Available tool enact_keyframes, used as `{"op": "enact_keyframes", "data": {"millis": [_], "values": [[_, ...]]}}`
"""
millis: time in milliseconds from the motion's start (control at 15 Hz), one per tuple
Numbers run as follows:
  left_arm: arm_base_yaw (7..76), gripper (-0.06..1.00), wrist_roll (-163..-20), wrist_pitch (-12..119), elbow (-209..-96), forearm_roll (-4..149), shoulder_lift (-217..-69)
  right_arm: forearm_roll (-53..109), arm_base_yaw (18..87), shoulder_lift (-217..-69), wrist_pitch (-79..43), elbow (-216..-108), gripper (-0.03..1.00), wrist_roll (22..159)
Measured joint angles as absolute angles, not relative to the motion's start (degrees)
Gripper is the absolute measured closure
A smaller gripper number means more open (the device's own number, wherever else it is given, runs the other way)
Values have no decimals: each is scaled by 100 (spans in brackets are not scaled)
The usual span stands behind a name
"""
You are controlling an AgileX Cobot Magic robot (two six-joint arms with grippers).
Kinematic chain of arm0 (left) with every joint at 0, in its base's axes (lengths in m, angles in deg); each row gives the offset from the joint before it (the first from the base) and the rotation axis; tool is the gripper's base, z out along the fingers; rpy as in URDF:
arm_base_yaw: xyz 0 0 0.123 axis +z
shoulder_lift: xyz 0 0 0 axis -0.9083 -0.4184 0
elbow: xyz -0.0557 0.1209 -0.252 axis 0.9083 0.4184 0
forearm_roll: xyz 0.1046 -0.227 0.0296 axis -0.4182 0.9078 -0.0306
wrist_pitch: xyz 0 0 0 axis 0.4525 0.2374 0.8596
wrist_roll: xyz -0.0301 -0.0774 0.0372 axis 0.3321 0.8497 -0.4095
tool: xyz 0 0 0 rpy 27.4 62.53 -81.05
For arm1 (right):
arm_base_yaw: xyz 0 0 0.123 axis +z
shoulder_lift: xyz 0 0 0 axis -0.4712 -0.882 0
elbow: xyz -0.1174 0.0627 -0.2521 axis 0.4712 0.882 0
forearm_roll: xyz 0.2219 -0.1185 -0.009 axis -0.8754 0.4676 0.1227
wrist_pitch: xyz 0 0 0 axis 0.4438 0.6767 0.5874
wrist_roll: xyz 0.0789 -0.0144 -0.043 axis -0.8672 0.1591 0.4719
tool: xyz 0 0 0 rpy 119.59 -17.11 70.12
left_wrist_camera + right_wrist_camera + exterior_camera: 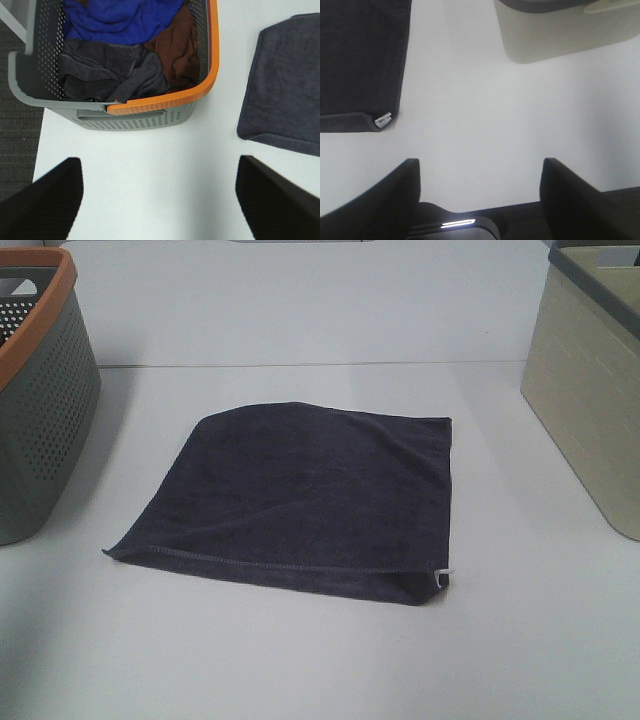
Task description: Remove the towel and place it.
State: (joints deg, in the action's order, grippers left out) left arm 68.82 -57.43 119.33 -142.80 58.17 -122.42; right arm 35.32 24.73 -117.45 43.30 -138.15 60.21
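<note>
The dark charcoal towel (305,495) lies flat and folded in the middle of the white table, its small white tag (441,575) at the front right corner. It also shows in the left wrist view (282,85) and the right wrist view (360,60), the tag only in the latter. Neither gripper shows in the exterior high view. My left gripper (160,200) is open and empty over bare table between the grey basket and the towel. My right gripper (480,190) is open and empty over bare table near the front edge, to the right of the towel's tag corner.
A grey perforated basket with an orange rim (40,390) stands at the left; the left wrist view shows its rim (212,65) and blue, brown and dark cloths (120,50) inside. A beige bin with a dark rim (590,390) stands at the right, also in the right wrist view (565,35).
</note>
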Motion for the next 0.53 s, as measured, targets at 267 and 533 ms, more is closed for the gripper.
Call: {"op": "enact_keyframes", "data": {"millis": [267,533], "values": [[6882,16,-5743,11961,-14217,5702,-11423,3629,2473,-10319,3711,-12990,29,5821],[6882,16,-5743,11916,-13455,5685,-10518,4013,2473,-9144,3940,-12692,29,5907]]}}
